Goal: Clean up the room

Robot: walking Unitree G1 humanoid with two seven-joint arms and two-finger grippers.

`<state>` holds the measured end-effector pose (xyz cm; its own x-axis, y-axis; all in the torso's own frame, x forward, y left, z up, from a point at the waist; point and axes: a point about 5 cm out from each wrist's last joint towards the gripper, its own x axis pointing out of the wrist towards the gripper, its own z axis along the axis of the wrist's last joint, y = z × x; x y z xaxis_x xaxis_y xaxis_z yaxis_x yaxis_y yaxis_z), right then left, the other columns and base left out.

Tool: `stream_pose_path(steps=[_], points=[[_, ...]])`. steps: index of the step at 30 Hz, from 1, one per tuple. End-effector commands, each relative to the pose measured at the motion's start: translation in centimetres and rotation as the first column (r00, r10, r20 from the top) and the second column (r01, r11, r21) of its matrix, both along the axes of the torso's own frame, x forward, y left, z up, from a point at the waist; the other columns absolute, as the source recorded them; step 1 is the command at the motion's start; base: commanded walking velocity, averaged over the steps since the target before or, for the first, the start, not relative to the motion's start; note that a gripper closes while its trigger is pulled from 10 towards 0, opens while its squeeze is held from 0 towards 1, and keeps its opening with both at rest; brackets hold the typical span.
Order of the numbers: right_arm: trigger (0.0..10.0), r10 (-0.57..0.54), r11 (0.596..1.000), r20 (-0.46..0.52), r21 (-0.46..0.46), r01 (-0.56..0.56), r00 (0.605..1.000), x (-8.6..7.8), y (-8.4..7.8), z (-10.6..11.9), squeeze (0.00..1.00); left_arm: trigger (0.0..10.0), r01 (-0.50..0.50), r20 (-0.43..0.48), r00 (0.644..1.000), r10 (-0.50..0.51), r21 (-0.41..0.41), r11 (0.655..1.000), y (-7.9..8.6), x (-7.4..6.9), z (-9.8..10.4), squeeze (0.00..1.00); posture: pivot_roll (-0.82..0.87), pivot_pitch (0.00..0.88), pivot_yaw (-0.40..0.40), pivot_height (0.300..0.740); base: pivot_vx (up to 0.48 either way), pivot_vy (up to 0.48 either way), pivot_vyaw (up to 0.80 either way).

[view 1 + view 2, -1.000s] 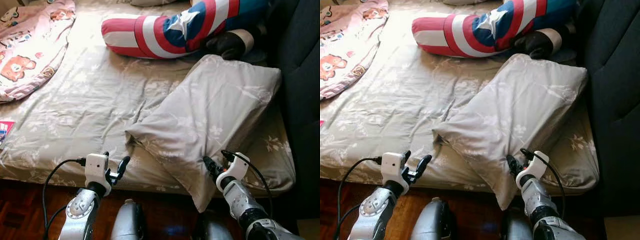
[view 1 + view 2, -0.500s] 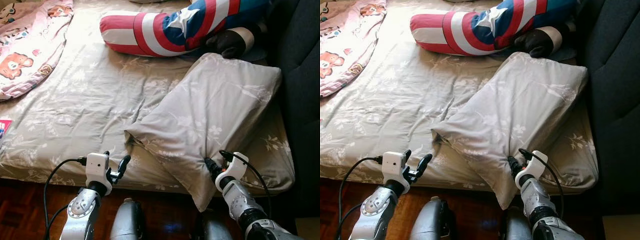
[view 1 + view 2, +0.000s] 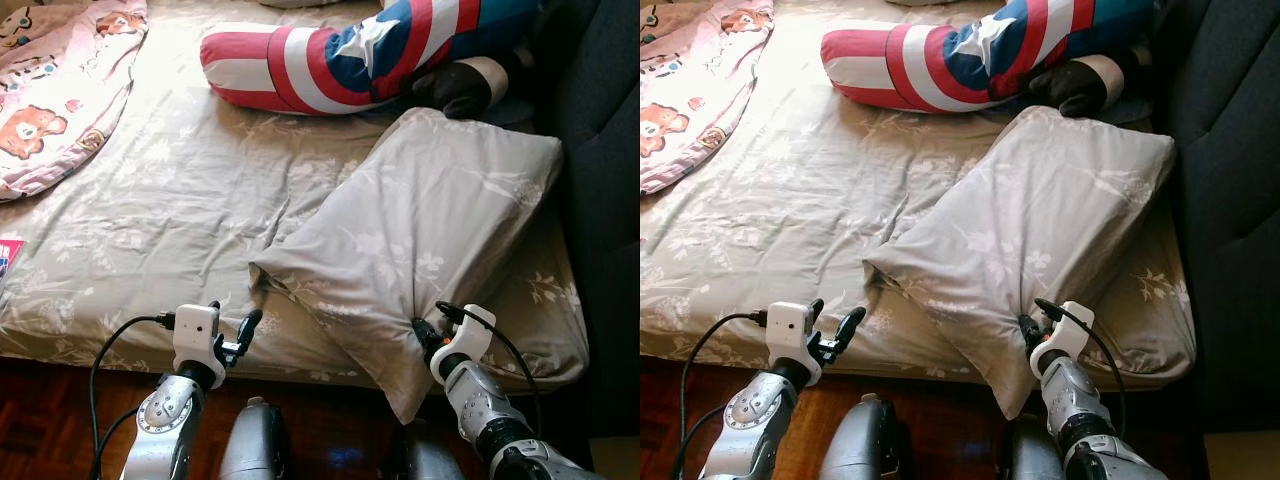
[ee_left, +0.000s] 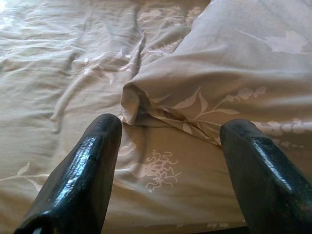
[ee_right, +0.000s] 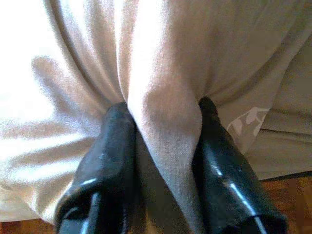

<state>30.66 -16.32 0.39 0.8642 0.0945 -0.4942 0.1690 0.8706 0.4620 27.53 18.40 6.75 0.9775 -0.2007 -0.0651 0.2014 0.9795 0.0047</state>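
Pillow (image 3: 430, 240) in a grey floral case lies slantwise on the bed (image 3: 150, 210), its lower corner drooping over the mattress edge. My right gripper (image 5: 163, 109) pinches a fold of that corner between both fingers (image 5: 114, 146). My left gripper (image 4: 170, 141) hangs with fingers spread wide above the sheet, just beside the pillow's near corner and not touching it. Behind the pillow lies a red, white and blue striped bolster (image 3: 330, 55); a pink bear-print blanket (image 3: 60, 90) lies on the bed's far left.

dark headboard (image 3: 600, 120) at the bed's right — wooden floor (image 3: 40, 420) below.
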Motion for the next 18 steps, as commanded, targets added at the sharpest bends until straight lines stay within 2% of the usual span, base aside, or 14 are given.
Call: stream_pose_path(steps=[1,14,17,18], points=[[0.0,0.051,0.999,-0.140,0.019,-0.049,0.989,-2.5,1.5,-2.7,0.00,10.0,-0.001,-0.026,1.000,0.001,0.009,1.000,0.1,-0.2,-0.6,0.00,0.10,0.192,0.066,0.647,0.000,0.000,0.00],[0.0,0.017,1.000,-0.112,-0.005,-0.018,0.994,-1.8,0.7,-2.0,0.00,10.0,-0.005,-0.023,1.000,0.005,0.008,1.000,0.0,0.4,-0.5,0.00,0.08,0.220,0.064,0.647,0.000,0.000,0.00],[0.0,-0.016,0.999,-0.104,-0.034,0.013,0.994,-1.5,0.0,-1.7,0.00,10.0,-0.005,-0.024,1.000,0.005,0.008,1.000,-0.1,0.6,-0.6,0.00,0.08,0.220,0.063,0.647,0.000,0.000,0.00],[0.0,-0.028,0.997,-0.094,-0.071,0.022,0.995,-1.3,-0.5,-1.5,0.00,10.0,-0.006,-0.023,1.000,0.006,0.007,1.000,-0.1,0.7,-0.6,0.00,0.07,0.220,0.063,0.647,0.000,0.000,0.00]])
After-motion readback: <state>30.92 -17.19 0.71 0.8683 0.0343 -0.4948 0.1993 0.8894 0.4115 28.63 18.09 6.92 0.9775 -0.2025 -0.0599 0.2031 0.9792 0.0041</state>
